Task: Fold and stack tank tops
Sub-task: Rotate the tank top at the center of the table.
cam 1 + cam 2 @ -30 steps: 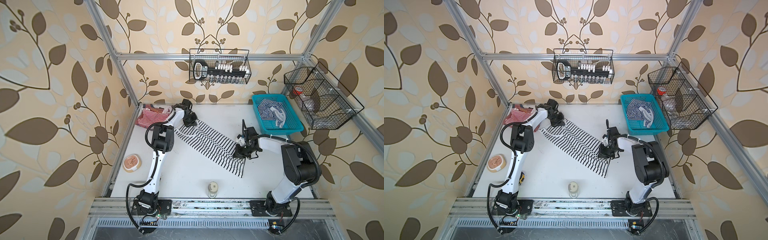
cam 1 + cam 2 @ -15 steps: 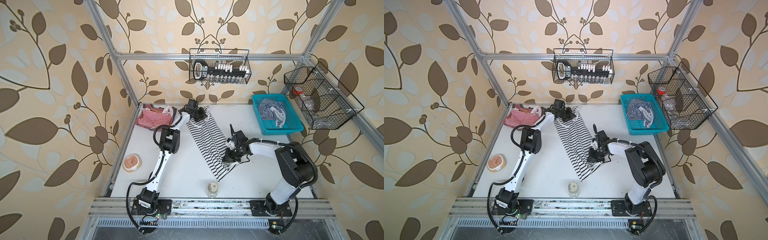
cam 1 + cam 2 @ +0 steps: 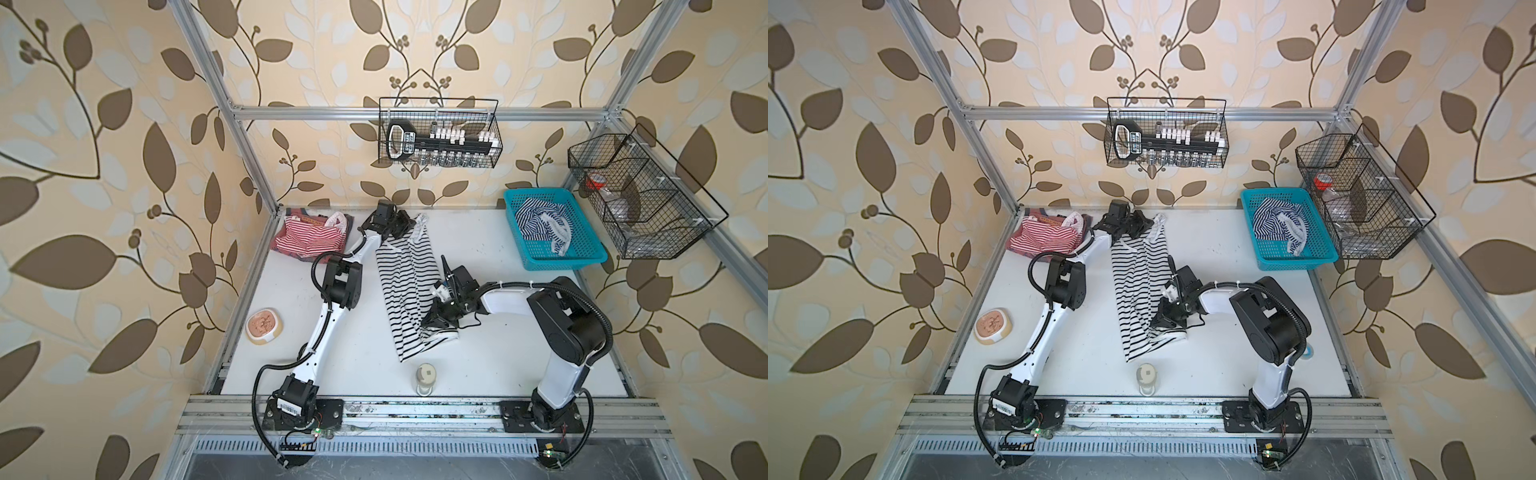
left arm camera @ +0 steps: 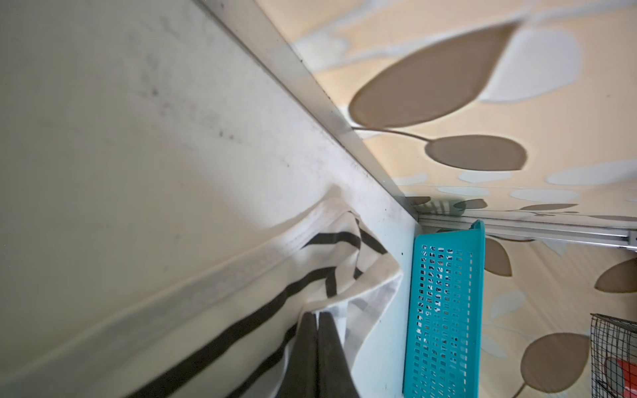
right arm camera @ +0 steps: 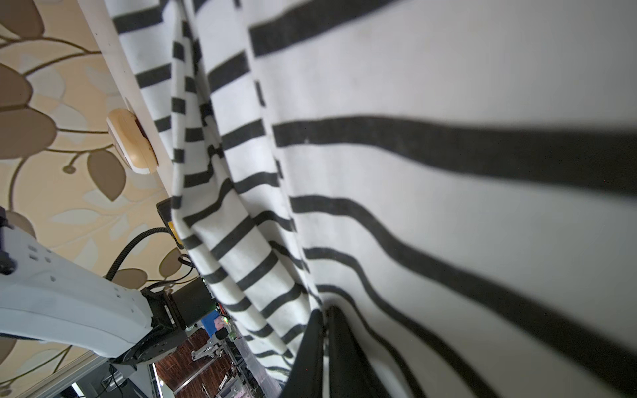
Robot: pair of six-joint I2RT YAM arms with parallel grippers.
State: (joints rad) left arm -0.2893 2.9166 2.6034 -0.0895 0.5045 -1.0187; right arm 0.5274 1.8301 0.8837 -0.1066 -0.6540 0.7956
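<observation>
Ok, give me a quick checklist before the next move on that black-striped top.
1. Grip of left tool on the black-striped top at its strap end: ok.
2. Grip of right tool near the hem: ok.
3. Top spread flat: not ok, bunched lengthwise.
4. Red-and-white top apart from it: ok.
5. Small jar clear of the hem: ok, though close.

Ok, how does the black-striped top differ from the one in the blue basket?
Stripes: the black-striped top has thin black lines with wide white gaps; the navy-striped top has navy bands set closer together. Pose: the black-striped top lies stretched along the table; the navy-striped top sits crumpled in the basket. Handling: the left gripper and right gripper pinch the black-striped top; nothing touches the navy-striped top. Both are striped on white.
</observation>
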